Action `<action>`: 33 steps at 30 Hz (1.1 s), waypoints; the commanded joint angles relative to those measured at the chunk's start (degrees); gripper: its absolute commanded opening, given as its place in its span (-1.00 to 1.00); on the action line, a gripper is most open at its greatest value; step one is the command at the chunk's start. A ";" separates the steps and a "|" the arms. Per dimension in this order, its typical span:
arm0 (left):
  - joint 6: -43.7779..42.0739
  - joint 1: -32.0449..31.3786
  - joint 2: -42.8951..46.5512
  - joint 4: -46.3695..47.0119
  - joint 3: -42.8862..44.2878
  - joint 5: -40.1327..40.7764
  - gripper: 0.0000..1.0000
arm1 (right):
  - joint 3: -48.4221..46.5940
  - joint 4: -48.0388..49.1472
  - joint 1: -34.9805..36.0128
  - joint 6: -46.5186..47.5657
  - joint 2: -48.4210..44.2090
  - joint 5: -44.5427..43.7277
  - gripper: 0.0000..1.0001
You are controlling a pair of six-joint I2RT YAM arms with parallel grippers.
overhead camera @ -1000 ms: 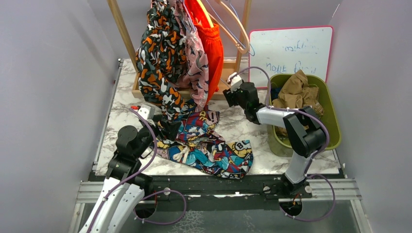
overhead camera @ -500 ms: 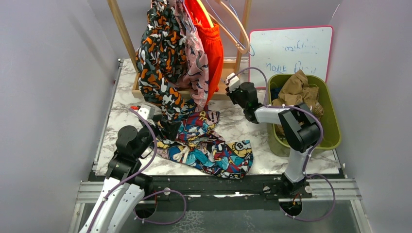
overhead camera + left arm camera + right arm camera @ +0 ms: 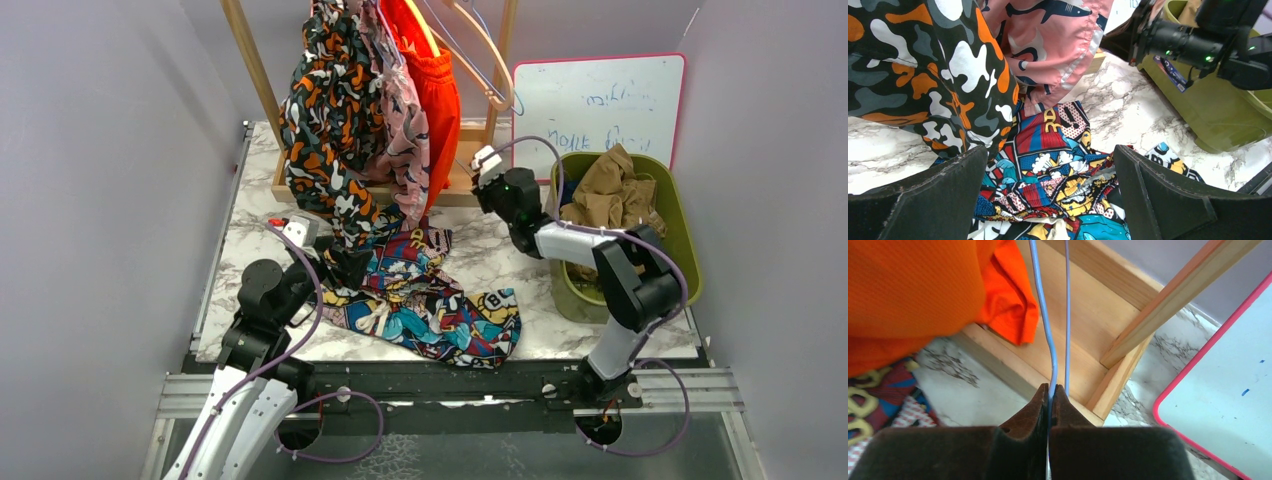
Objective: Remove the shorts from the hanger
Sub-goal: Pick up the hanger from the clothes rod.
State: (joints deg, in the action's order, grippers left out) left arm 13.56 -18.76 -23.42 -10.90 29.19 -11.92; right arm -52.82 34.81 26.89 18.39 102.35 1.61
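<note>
right wrist: right gripper (image 3: pixel 1049 390) is pinched shut on a thin pale-blue hanger wire (image 3: pixel 1044 315), beside ribbed orange shorts (image 3: pixel 913 290) over a smooth wooden rack base (image 3: pixel 1083 340). left gripper (image 3: pixel 1050 155) gapes wide above crumpled comic-print shorts (image 3: pixel 1048 125) on the veined marble table (image 3: pixel 1128 110).

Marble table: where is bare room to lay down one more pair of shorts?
Bare marble lies between the multicolour comic-print shorts and the olive-green plastic bin, and along the left edge beside the wooden rack base. Crowded: the centre under the hanging printed shorts; the bin holds tan shorts.
</note>
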 commanded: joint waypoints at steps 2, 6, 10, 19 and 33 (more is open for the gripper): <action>-0.79 0.14 0.83 0.16 -0.32 0.94 0.98 | -0.31 -8.31 -0.27 -12.28 -8.51 3.24 -0.98; -0.73 0.14 0.59 0.14 -0.27 0.77 0.98 | -0.09 -17.22 -0.26 -19.70 -13.28 3.82 -0.98; -0.73 0.14 0.31 0.16 -0.27 0.67 0.98 | 1.26 -24.19 -0.26 -27.35 -19.16 4.27 -0.98; -0.73 0.15 -0.10 0.24 -0.27 0.67 0.98 | 6.31 -32.19 -0.27 -35.59 -30.52 0.83 -0.98; -0.73 0.15 -0.35 0.21 -0.21 0.59 0.98 | 6.80 -44.17 -0.18 -35.16 -44.36 1.36 -0.98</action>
State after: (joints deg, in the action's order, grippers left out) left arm 13.43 -18.76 -23.73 -10.92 29.19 -11.94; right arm -45.45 -4.95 26.89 -16.71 61.36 2.26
